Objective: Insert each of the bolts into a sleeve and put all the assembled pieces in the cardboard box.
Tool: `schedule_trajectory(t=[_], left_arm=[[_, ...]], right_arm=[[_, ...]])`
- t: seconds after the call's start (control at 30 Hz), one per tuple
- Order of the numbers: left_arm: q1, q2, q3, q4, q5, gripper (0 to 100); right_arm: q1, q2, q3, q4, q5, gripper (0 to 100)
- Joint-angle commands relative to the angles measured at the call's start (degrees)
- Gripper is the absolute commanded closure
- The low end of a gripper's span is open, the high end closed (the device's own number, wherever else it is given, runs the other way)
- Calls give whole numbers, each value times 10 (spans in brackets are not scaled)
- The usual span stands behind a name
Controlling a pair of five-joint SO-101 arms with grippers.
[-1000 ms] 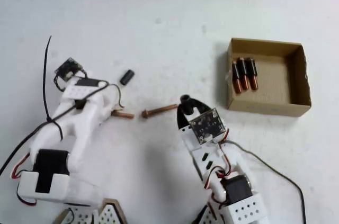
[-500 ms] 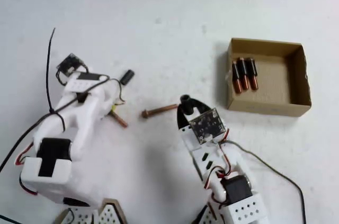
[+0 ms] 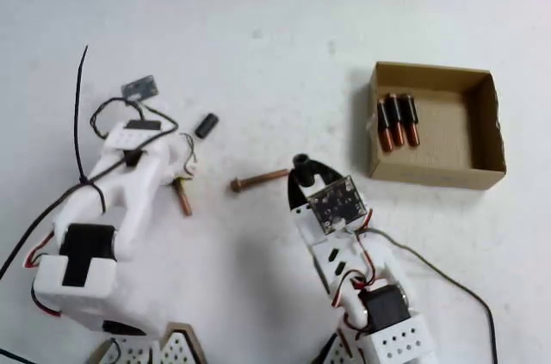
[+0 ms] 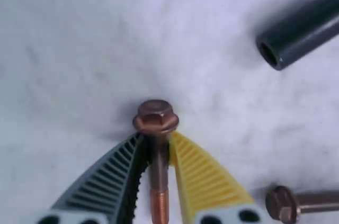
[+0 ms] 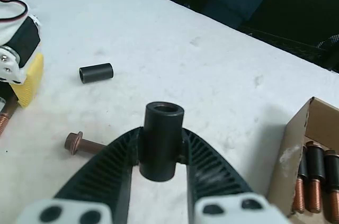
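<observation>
While the left gripper (image 4: 157, 144) pinches a bolt (image 4: 155, 121) by its shank, the right gripper (image 5: 160, 140) clasps a sleeve (image 5: 163, 126) upright at mid-table; lining shank squarely with bore before pushing looks essential.

Bright, even light leaves soft shadows on the table (image 3: 275, 28).
</observation>
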Motion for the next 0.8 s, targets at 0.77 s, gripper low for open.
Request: schedule_trajectory(t=[0.77], left_arm=[[71, -95, -41, 129, -286, 977]], right_arm=[[5, -1, 5, 1, -3, 981]])
